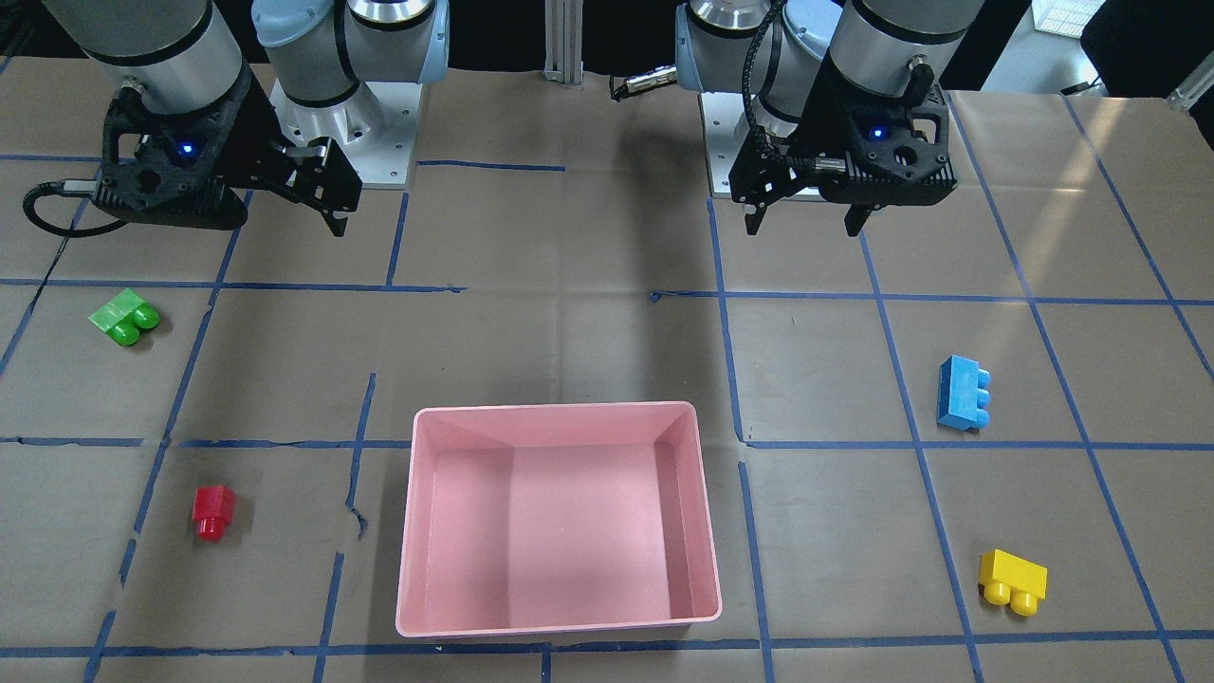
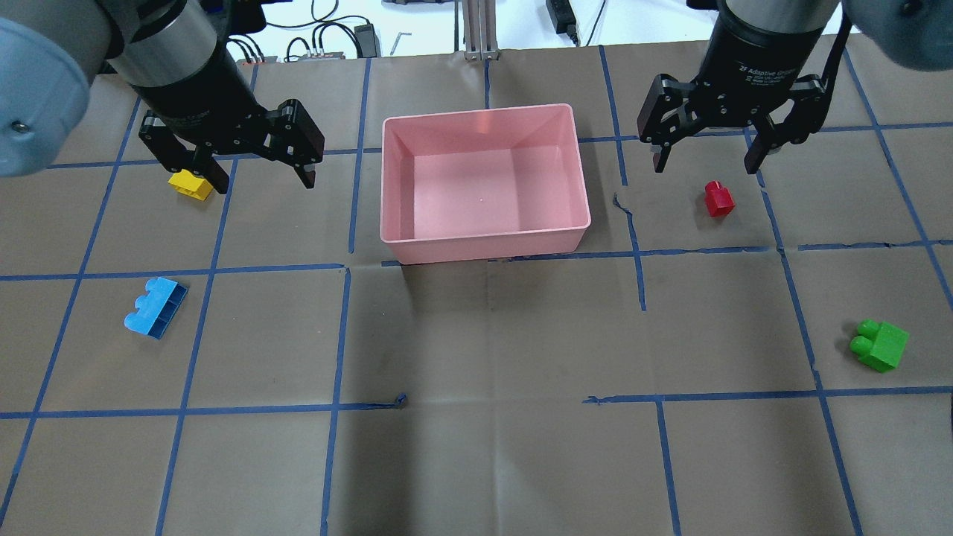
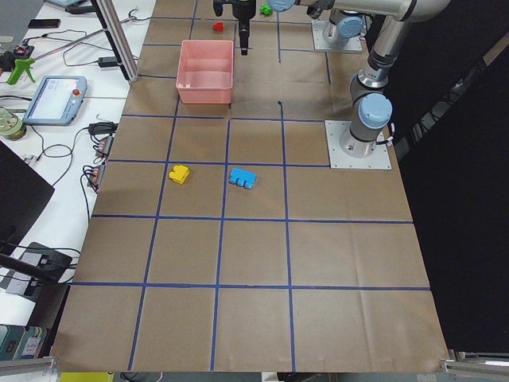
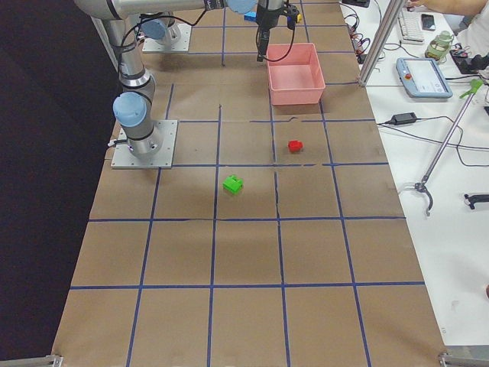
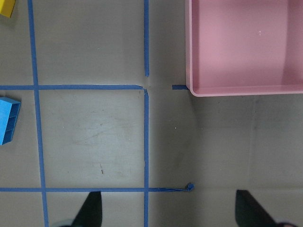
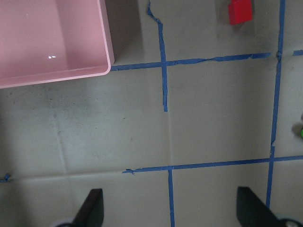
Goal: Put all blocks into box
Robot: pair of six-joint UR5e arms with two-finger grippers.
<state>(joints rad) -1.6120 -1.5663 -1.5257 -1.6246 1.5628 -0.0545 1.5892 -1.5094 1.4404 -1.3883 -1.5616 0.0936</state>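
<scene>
Two-arm workcell at the start of a sorting task, none of the four blocks yet stowed.

The table (image 2: 484, 461) is covered in brown paper with a grid of blue tape. The box (image 2: 484, 249), a shallow pink bin, sits at its middle on the far side from the robot and holds nothing.

The left gripper (image 2: 260, 177) and the right gripper (image 2: 706, 164) hang well above the table on either side of the box. Both have their jaws spread wide and carry nothing.

The blue block (image 2: 155, 307), the largest, lies on the robot's left, well apart from the box, with its studs pointing sideways. The yellow block (image 2: 192, 185) lies farther out on the same side. The overhead view shows it partly behind a left finger, but the front-facing view shows the two well apart.

The green block (image 2: 881, 345) lies far out on the robot's right. The red block (image 2: 719, 199), the smallest, lies between it and the box.

Likely hazards:
- A grasp across the rounded studs may slip, because none of the blocks stands studs-up.
- The red block offers little surface, so an off-centre descent could nudge it away instead of gripping it.
- A release from too high could bounce a block over the low wall.
- Both arms reaching the box together could collide.
</scene>
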